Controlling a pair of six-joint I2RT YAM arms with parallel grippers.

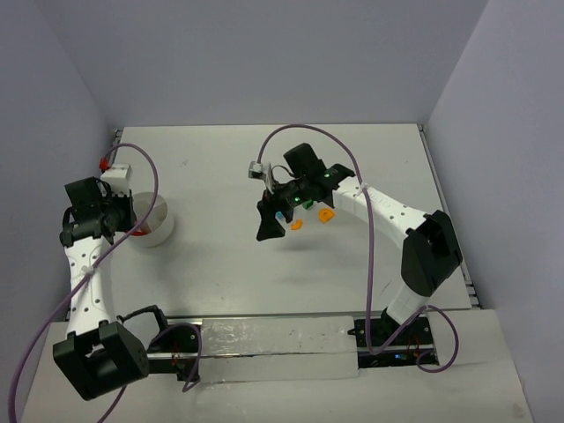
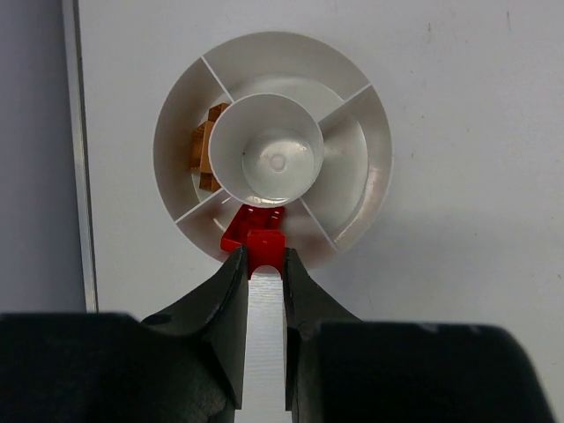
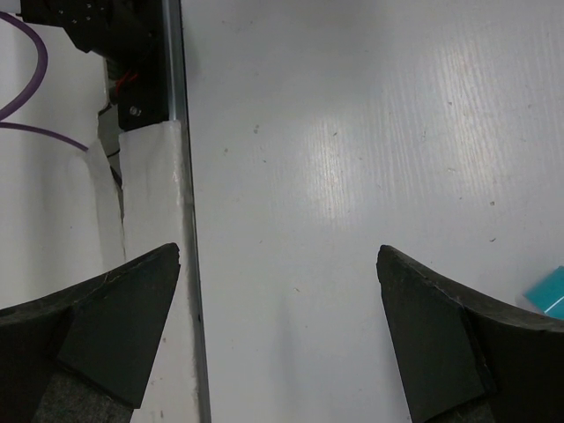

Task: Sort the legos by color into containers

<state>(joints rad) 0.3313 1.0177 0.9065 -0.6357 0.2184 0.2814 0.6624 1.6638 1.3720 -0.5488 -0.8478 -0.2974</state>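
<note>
Red lego (image 2: pixel 265 241) pinched in left gripper (image 2: pixel 264 256) over bowl (image 2: pixel 359 167); right gripper (image 3: pixel 278 254) spread wide

Just beyond the left pincer (image 2: pixel 264 258), the round white plastic bowl (image 2: pixel 357 167) is smooth and glossy, with bright highlights in its central ring. The small red plastic brick (image 2: pixel 265 241) nipped between that pincer's tips shines likewise. The orange plastic bricks (image 2: pixel 204 150) in a compartment farther ahead look duller. This pincer's black plastic fingers (image 2: pixel 225 308) are matt, and the white strip (image 2: pixel 264 352) between them is finely ribbed. Under the wide-spread right pincer (image 3: pixel 278 264), the pale grey table (image 3: pixel 352 132) is smooth with a soft satin sheen. That pincer's own fingers (image 3: pixel 115 308) are matt, faintly grainy black plastic. The cyan plastic brick (image 3: pixel 551 295) beside one of them looks smooth.
</note>
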